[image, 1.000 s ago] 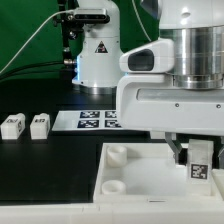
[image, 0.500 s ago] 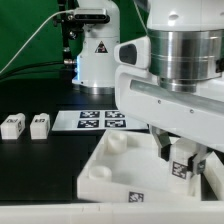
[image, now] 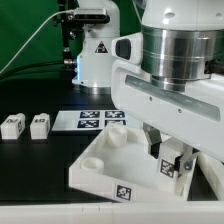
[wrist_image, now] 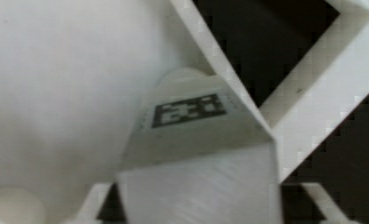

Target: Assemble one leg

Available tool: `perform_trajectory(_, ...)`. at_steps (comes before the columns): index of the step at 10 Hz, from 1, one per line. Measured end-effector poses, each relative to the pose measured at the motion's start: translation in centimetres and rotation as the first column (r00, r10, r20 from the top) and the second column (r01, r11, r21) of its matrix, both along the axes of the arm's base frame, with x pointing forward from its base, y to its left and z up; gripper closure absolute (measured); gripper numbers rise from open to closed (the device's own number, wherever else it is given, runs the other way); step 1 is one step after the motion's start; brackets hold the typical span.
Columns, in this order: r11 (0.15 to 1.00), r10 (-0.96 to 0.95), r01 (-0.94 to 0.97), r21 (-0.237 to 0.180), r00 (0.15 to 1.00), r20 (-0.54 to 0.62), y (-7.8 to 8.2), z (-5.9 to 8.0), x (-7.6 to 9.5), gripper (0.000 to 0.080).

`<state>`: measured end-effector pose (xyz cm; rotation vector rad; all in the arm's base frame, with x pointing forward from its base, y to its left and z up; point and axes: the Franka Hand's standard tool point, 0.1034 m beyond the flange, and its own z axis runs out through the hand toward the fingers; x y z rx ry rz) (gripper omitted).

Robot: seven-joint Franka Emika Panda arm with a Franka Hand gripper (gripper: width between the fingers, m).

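Jaws clamp a tagged leg point(image: 170, 166) inside the tray point(image: 97, 170), which we have turned askew on the table, presumably for socket alignment.

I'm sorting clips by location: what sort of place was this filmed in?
Probably a robotics lab bench: a green backdrop curtain hangs behind a black table, a flat white marker board with printed tags lies on it, and a second white robot base stands behind.
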<state>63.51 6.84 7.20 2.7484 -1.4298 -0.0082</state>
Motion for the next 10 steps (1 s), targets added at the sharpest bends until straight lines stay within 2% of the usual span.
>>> perform_trajectory(1,1.000,0.000,0.000,0.000,1.000,0.000,0.00,0.00,0.01,0.0426)
perform_trajectory(2,1.000,0.000,0.000,0.000,1.000,0.000,0.00,0.00,0.01,0.0232)
perform_trajectory(3,1.000,0.000,0.000,0.000,1.000,0.000,0.00,0.00,0.01,0.0176)
perform_trajectory(10,1.000,0.000,0.000,0.000,1.000,0.000,0.00,-0.01,0.01,0.0150)
